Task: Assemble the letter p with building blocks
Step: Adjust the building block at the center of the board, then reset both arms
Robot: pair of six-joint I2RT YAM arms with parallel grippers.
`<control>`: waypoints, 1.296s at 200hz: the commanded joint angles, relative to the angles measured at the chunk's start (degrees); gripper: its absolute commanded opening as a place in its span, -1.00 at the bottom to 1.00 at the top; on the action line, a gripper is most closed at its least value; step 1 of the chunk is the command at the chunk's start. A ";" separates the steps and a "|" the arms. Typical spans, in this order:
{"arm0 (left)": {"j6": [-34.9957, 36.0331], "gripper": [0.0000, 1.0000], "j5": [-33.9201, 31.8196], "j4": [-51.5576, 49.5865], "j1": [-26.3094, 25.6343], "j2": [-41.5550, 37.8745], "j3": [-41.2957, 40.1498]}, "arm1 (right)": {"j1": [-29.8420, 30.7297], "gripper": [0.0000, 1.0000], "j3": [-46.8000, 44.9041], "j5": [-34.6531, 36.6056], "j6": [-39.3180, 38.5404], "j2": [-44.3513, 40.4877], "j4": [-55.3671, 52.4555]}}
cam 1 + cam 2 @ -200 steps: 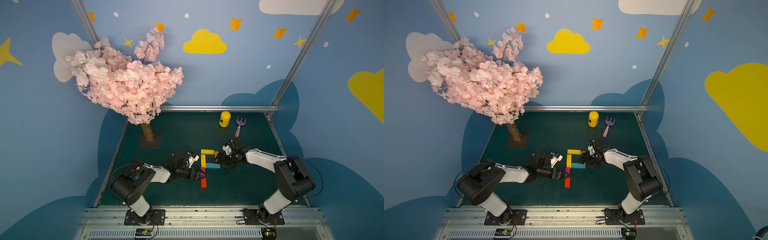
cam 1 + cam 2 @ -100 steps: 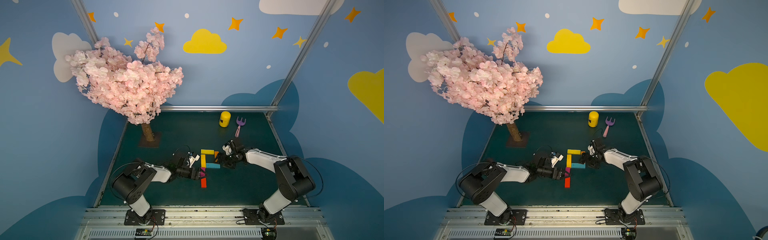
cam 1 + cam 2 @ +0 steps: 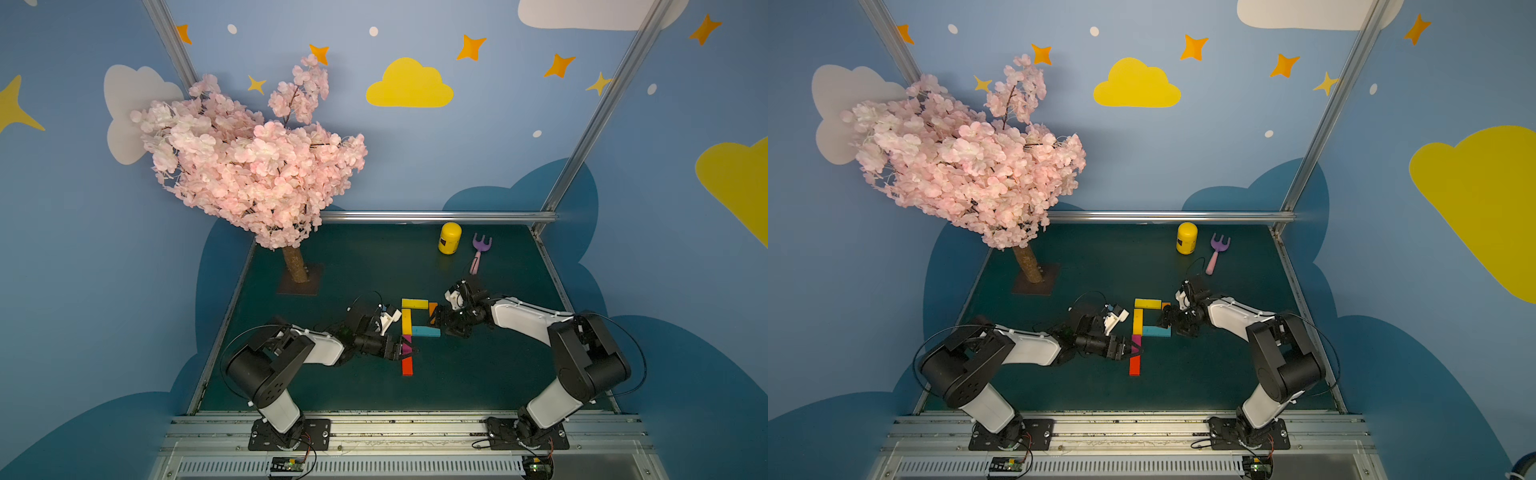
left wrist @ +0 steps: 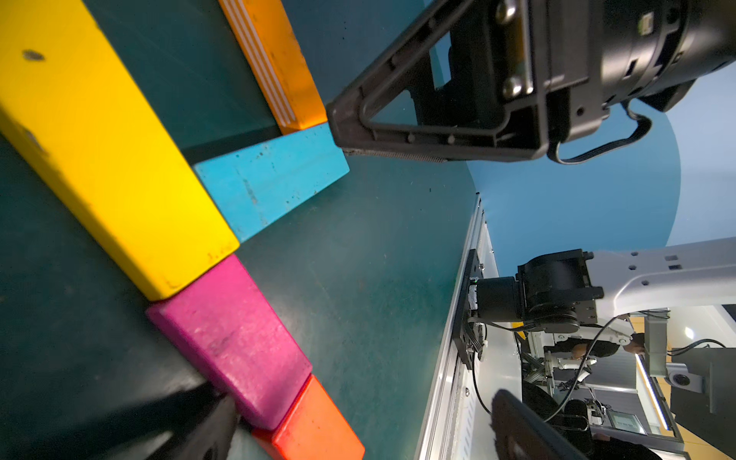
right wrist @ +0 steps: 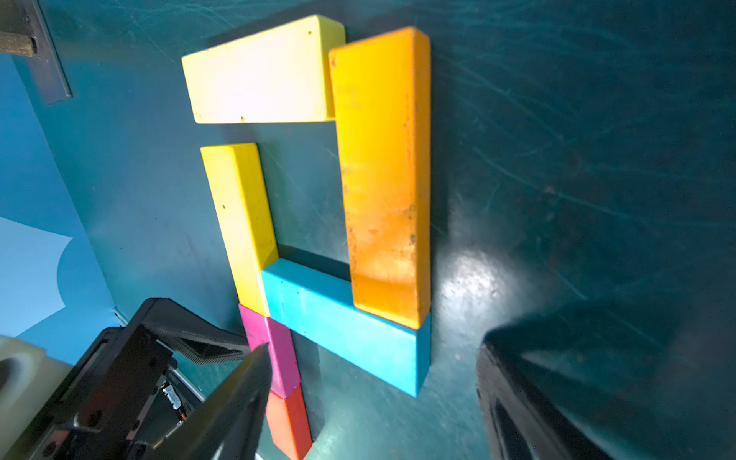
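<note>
My six blocks [image 3: 414, 303] already read as a P [image 5: 239, 223], so my left gripper [image 3: 406, 348] and right gripper [image 3: 439, 325], both wide and empty, seem only to need backing away.

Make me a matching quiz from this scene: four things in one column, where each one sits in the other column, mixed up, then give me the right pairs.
Things:
1. red block
2. teal block
3. yellow can
4. magenta block

Places:
A. back of the table, beside the rake
B. in the stem, between the yellow block and the red one
C. foot of the stem
D. lower edge of the loop

Pairs: 1-C, 2-D, 3-A, 4-B.
</note>
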 commanded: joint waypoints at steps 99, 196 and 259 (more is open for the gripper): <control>18.02 1.00 -19.70 -31.45 8.96 -22.01 12.01 | -1.63 0.66 5.23 9.56 -7.96 -15.76 -13.64; 21.27 1.00 -25.55 -18.10 35.37 -22.72 5.46 | -23.86 0.77 5.16 8.38 -16.31 -24.47 -9.66; 21.71 1.00 -26.85 -9.06 43.24 -20.43 0.85 | -29.37 0.78 -10.19 20.40 -20.31 -31.26 14.15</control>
